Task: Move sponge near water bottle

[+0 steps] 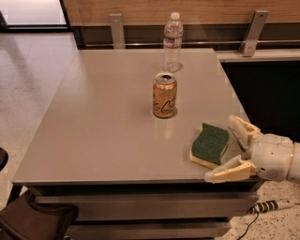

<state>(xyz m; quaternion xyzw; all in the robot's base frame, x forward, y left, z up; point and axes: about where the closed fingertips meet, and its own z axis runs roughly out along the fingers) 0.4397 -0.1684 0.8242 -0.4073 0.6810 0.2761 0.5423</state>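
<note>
Right now the hand (pixel 220 148) sits at the near right corner of the grey surface (pixel 103 131), reaching in from the right. It is released: its two pale fingers are spread wide, the far one (pixel 243 130) angled over the surface's right edge and the near one (pixel 229 171) lying along the near edge. The white, rounded wrist behind them hangs off the surface to the right.

The sponge (pixel 208 144) lies flat on the surface, green side up with a strip of yellow foam showing along its near edge. Its right part sits in the gap between the spread fingers. Whether either finger touches it I cannot tell.

The water bottle (pixel 172 42) stands upright with its white cap on at the far edge of the surface, roughly mid-width and well apart from the sponge. Between the two, a little left of the line joining them, stands an orange-gold can (pixel 164 96), upright with its top opened.

Behind the surface runs a wooden wall panel (pixel 211 7) with two metal brackets. On the speckled floor at the near right lies a power strip (pixel 269 205) with its cable.
</note>
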